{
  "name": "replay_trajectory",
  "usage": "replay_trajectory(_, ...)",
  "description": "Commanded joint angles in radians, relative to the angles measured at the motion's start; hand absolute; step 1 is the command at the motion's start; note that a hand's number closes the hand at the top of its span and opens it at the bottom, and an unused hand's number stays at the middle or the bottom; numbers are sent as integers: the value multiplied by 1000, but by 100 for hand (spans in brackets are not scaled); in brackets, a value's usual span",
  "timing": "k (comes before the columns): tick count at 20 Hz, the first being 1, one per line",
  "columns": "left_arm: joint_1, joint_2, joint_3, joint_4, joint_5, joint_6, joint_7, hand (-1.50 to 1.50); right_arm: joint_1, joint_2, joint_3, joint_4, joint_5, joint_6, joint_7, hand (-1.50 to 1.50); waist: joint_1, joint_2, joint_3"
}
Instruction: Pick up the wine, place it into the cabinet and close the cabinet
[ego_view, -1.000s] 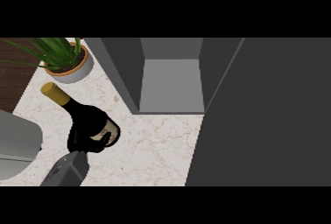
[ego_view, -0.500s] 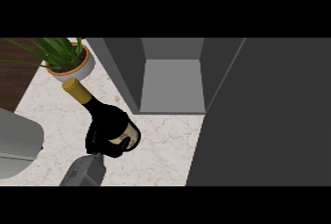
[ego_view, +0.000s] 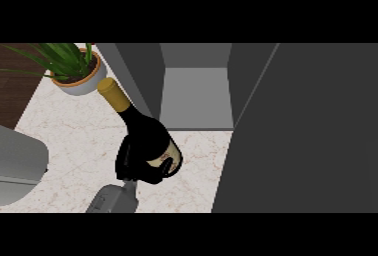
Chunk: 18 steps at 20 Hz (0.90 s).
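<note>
Judging the job from here, I put it at about a third done: the pick is made, while the placing and the closing are both left. My left hand (ego_view: 131, 165) has its fingers and thumb curled round the fat lower part of the wine bottle (ego_view: 148, 131). The bottle looks to me to be off the counter (ego_view: 74, 130), though I can't see its base. It leans with its gold-capped neck pointing up and left, towards the potted plant (ego_view: 74, 70). It sits just outside the cabinet (ego_view: 196, 97), its shoulder overlapping the left wall in my view, and none of it is inside the opening. The cabinet door (ego_view: 303, 130) stands wide open and fills the right of my view. I reckon what remains is to carry the bottle right and in through the opening, set it down, let go, and then push the door shut. My right hand shows nowhere.
</note>
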Motion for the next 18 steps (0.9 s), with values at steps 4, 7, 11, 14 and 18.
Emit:
replay_trajectory(4, -18, -3, -119, 42, 102, 127, -44, 150, -25, -31, -61, -38, -103, 18, 51, -150, -3, 2, 0)
replay_trajectory(7, -59, -3, -23, 175, 95, 40, -105, 150, 39, 11, 28, 1, -3, 16, -26, -150, -4, 2, 0)
replay_trajectory(11, -138, -3, -225, 284, 244, 187, -232, 150, 46, -15, -22, -53, -76, 28, 24, -150, -17, 4, -1)
replay_trajectory(14, -117, -3, -246, 204, 231, 219, -190, 150, -15, -12, -50, -15, -75, 5, 35, -150, -4, 2, 0)
replay_trajectory(18, -228, -3, -205, 328, 273, 147, -255, 150, 83, -6, -25, -27, -67, 53, -38, -150, -9, 2, 0)
